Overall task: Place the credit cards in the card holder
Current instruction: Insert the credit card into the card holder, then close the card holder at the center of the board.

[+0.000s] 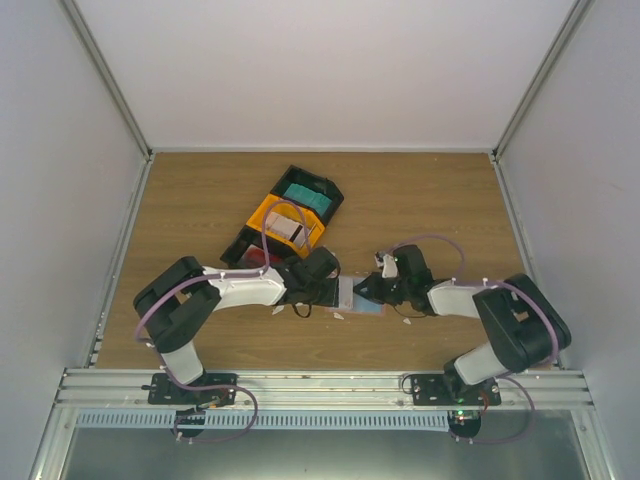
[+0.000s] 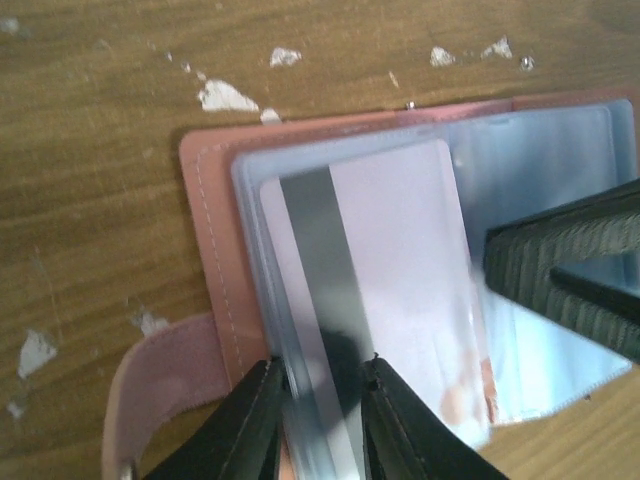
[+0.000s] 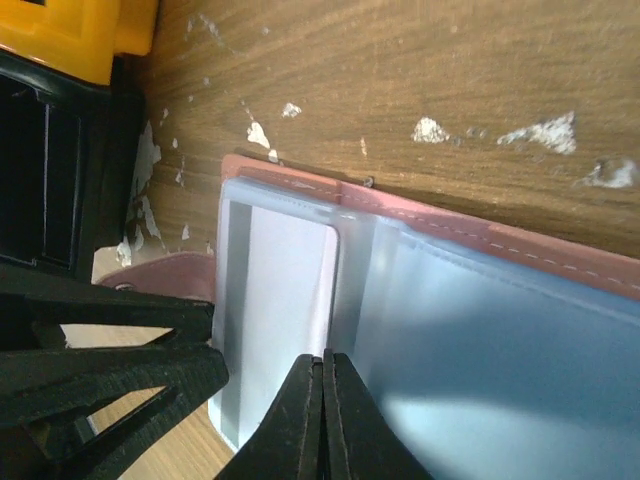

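The pink card holder (image 2: 210, 250) lies open on the wooden table, its clear sleeves (image 2: 540, 160) up. It also shows in the top view (image 1: 362, 297) and the right wrist view (image 3: 500, 245). A white credit card (image 2: 400, 260) with a grey stripe lies at the left-hand sleeve; I cannot tell how far in it is. My left gripper (image 2: 320, 365) is slightly open, its tips at the card's near end, the stripe between them. My right gripper (image 3: 325, 358) is shut, its tip on the sleeves beside the card (image 3: 290, 300).
A black-and-orange tray (image 1: 262, 215) stands just behind the left gripper (image 1: 332, 292), holding a teal item (image 1: 305, 195) and a white card-like piece (image 1: 287, 230). Small white scraps (image 2: 225, 97) dot the wood around the holder. Both arms meet over the holder mid-table.
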You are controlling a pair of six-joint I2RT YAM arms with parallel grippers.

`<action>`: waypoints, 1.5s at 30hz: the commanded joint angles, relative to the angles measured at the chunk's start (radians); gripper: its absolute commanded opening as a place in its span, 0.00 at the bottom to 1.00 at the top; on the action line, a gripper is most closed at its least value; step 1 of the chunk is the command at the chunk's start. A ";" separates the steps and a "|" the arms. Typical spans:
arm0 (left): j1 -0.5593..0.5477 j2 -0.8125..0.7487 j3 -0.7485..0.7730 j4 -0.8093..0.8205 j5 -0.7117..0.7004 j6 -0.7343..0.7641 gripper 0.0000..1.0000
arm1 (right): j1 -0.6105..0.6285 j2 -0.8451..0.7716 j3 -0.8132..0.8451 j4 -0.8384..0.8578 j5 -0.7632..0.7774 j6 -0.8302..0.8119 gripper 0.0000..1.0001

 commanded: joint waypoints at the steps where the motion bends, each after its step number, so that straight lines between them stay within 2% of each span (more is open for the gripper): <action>1: -0.010 -0.073 -0.003 -0.047 0.027 0.048 0.29 | 0.015 -0.111 0.023 -0.134 0.133 -0.044 0.03; 7: -0.011 -0.172 0.057 -0.126 0.044 0.079 0.37 | 0.013 -0.251 0.047 -0.297 0.342 -0.062 0.12; 10: -0.010 -0.203 0.071 -0.178 -0.019 0.067 0.42 | 0.013 -0.296 0.054 -0.347 0.427 -0.069 0.19; 13: -0.010 -0.198 0.083 -0.244 -0.134 0.046 0.52 | 0.010 -0.313 0.061 -0.385 0.491 -0.079 0.28; 17: -0.010 -0.143 0.108 -0.308 -0.209 0.040 0.61 | 0.009 -0.299 0.061 -0.391 0.511 -0.091 0.35; 22: -0.010 -0.057 0.123 -0.277 -0.173 0.075 0.66 | 0.006 -0.273 0.060 -0.383 0.501 -0.094 0.37; 24: -0.008 -0.024 0.131 -0.273 -0.179 0.073 0.62 | 0.004 -0.276 0.058 -0.397 0.525 -0.081 0.37; 30: 0.002 0.027 0.158 -0.251 -0.200 0.073 0.33 | 0.004 -0.339 0.027 -0.430 0.613 -0.063 0.37; 37: 0.002 0.025 0.189 -0.253 -0.225 0.105 0.01 | 0.001 -0.354 -0.006 -0.444 0.614 -0.063 0.37; 45: 0.002 -0.046 0.213 -0.284 -0.189 0.127 0.00 | -0.033 -0.377 -0.031 -0.614 0.588 -0.063 0.32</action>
